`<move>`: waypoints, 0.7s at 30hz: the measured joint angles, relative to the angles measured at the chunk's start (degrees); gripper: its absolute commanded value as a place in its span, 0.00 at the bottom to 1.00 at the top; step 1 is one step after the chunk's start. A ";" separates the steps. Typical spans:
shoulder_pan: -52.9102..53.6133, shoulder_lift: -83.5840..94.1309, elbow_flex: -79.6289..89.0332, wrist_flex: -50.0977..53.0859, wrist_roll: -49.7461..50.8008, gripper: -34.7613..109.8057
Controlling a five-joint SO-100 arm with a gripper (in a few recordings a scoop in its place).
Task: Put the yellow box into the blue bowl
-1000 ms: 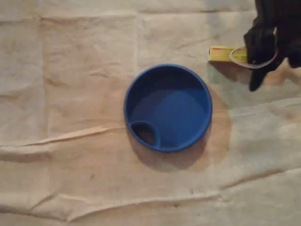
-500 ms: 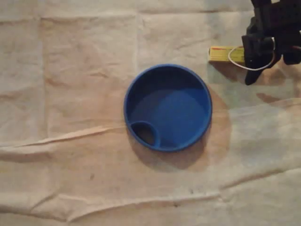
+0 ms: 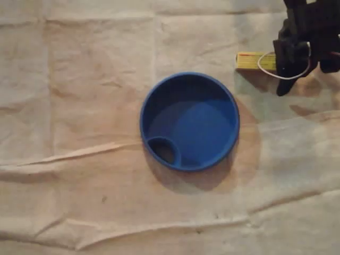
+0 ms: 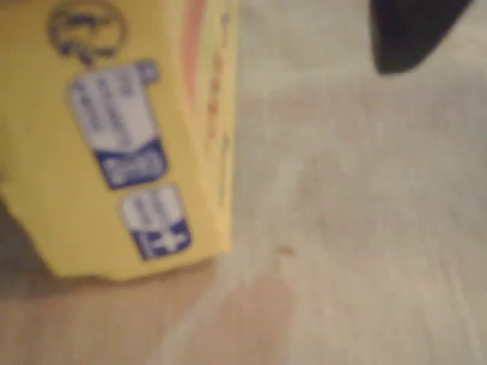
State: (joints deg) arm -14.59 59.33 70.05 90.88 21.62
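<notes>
The yellow box (image 3: pixel 254 61) lies flat on the cloth at the upper right, its right end hidden under my black gripper (image 3: pixel 285 68). One dark finger (image 3: pixel 282 87) reaches down past the box's near side with a gap between them. In the wrist view the yellow box (image 4: pixel 114 137) is very close on the left, resting on the cloth, and a black fingertip (image 4: pixel 411 34) stands apart from it at the top right. The gripper looks open around the box. The blue bowl (image 3: pixel 154 101) sits in the middle, holding nothing but its small inner cup (image 3: pixel 163 150).
A wrinkled beige cloth (image 3: pixel 79 79) covers the whole table, with raised folds along the lower part (image 3: pixel 79 154). A white cable loop (image 3: pixel 287 74) hangs at the gripper. Bare cloth lies between the box and the bowl.
During the first half second the gripper shifted slightly up and settled over the box's right end. Since then nothing has moved. The box and bowl stay in place.
</notes>
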 measured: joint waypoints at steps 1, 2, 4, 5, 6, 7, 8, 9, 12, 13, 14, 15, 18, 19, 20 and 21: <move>0.00 0.00 0.00 0.00 0.00 0.50; 0.00 0.00 0.00 0.00 0.00 0.48; 0.00 0.00 0.00 0.00 0.00 0.44; 0.00 0.00 0.00 0.00 0.00 0.42; 0.00 0.00 0.00 0.00 0.00 0.40; 0.00 0.00 0.00 0.00 0.00 0.39; 0.00 0.00 0.00 0.00 0.00 0.37; 0.00 0.00 0.00 0.00 0.00 0.35; 0.00 0.00 0.00 0.00 0.00 0.31; 0.00 0.00 0.00 0.00 0.00 0.30; 0.00 0.00 0.00 0.00 0.00 0.28; 0.00 0.00 0.00 0.00 0.00 0.27; 0.00 0.00 0.00 0.00 0.00 0.24; 0.00 0.00 0.00 0.00 0.00 0.23; 0.00 0.00 0.00 0.00 0.00 0.24; 0.00 0.00 0.00 0.00 0.00 0.24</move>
State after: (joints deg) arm -14.59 59.33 70.05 90.88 21.62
